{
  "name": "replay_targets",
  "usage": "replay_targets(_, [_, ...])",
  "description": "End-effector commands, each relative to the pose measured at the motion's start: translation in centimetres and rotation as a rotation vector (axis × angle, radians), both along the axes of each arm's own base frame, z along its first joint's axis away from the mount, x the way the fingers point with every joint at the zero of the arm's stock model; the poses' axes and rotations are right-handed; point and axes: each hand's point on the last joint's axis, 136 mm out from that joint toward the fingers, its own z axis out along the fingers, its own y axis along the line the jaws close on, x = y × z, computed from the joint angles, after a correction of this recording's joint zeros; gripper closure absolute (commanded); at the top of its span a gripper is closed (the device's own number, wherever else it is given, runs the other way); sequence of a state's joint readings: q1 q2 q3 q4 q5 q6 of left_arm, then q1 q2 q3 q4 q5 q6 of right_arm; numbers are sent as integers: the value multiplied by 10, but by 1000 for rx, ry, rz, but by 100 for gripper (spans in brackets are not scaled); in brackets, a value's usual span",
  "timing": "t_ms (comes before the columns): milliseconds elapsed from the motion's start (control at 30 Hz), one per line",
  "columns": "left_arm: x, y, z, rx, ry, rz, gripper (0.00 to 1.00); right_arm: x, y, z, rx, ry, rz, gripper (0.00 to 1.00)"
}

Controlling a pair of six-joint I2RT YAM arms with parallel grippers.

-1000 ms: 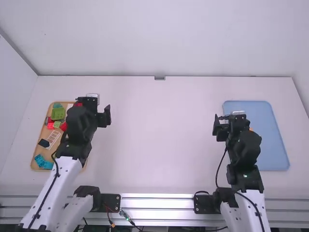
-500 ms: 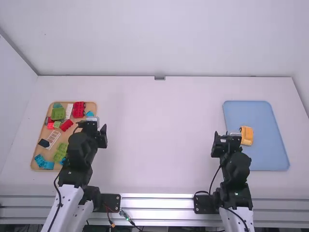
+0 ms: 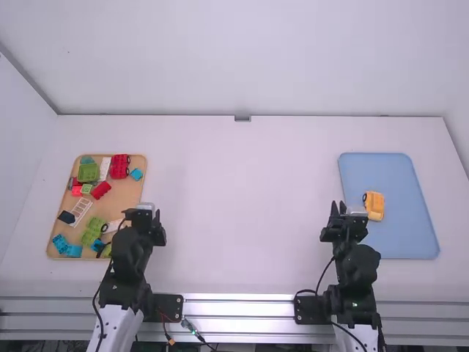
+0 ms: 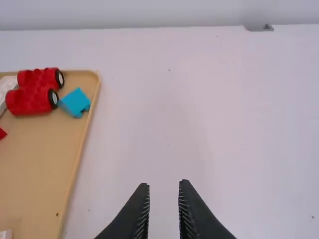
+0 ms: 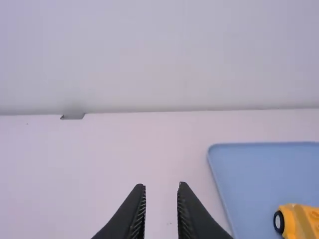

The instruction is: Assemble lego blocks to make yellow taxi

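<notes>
Assembled yellow taxi (image 3: 374,206) on the blue tray (image 3: 401,233), near its left edge, apparently on its side, though the view from here is poor. Right hand (image 3: 338,207): above the counter (image 3: 242,198), just left of the blue tray, fingers parted, nothing held. Left hand (image 3: 150,213): well to the left of the blue tray, fingers likewise parted and bare. Farther left of the blue tray: wooden tray (image 3: 130,192) bearing loose coloured blocks (image 3: 89,173).
</notes>
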State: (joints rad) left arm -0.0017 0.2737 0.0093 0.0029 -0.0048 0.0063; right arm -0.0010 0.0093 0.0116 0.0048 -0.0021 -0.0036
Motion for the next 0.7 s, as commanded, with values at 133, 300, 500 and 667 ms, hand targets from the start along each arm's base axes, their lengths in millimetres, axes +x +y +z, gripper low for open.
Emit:
replay_targets(133, [1, 0, 22, -8, -107, -1, 94, 0, 0, -5, 3, 7, -2, 92])
replay_targets(300, [0, 0, 36, -8, -169, -1, 100, 0, 0, -5, 3, 7, -2, 97])
replay_targets(500, [-1, 0, 50, -7, -231, -1, 100, 0, 0, -5, 3, 7, -2, 100])
replay_targets(667, [-2, 0, 57, -7, -262, -1, 100, 0, 0, -5, 3, 7, -2, 100])
